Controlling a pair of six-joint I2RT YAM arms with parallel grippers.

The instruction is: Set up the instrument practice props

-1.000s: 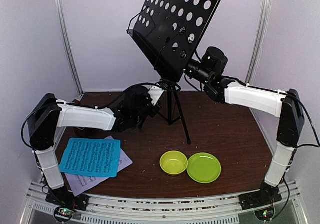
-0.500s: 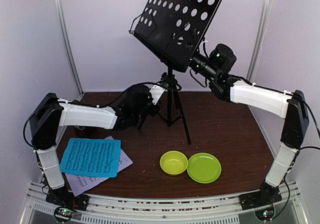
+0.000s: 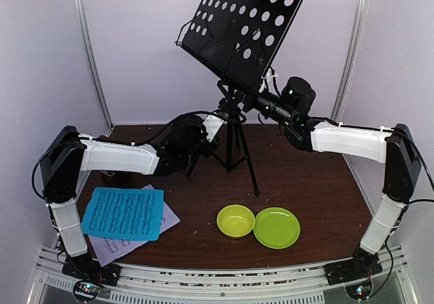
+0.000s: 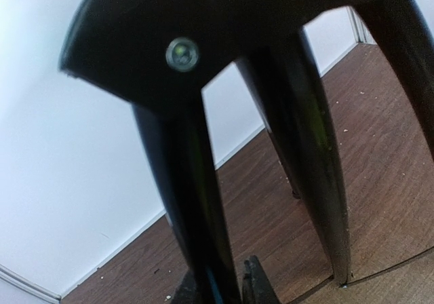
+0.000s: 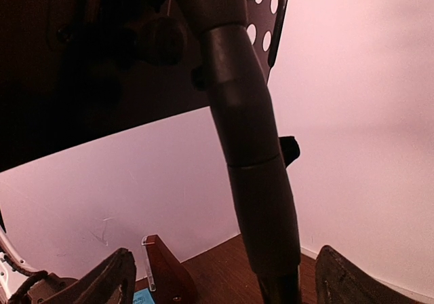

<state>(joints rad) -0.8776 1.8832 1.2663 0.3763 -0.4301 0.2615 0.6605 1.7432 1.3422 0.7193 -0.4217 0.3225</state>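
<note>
The black tripod music stand (image 3: pixel 234 138) stands at the back middle, its perforated desk (image 3: pixel 247 22) tilted high. My left gripper (image 3: pixel 202 146) is shut on a tripod leg (image 4: pixel 196 209) high up. My right gripper (image 3: pixel 252 102) is open around the stand's post (image 5: pixel 258 202) just under the desk, with a finger (image 5: pixel 108 280) on each side and clear of it. The blue sheet (image 3: pixel 123 213) lies on the pale lilac-white sheet (image 3: pixel 112 248) at the front left. The brown metronome (image 5: pixel 166 270) with its clear cover shows in the right wrist view, by the left wall.
A yellow-green bowl (image 3: pixel 235 220) and a green plate (image 3: pixel 276 226) sit side by side at the front middle. The tripod's other legs (image 4: pixel 308 148) spread over the brown table (image 3: pixel 305 175). White walls close in the back and both sides.
My right gripper has dropped from the desk's underside to the post below it. The desk has risen and tilted a little. The left arm has not moved.
</note>
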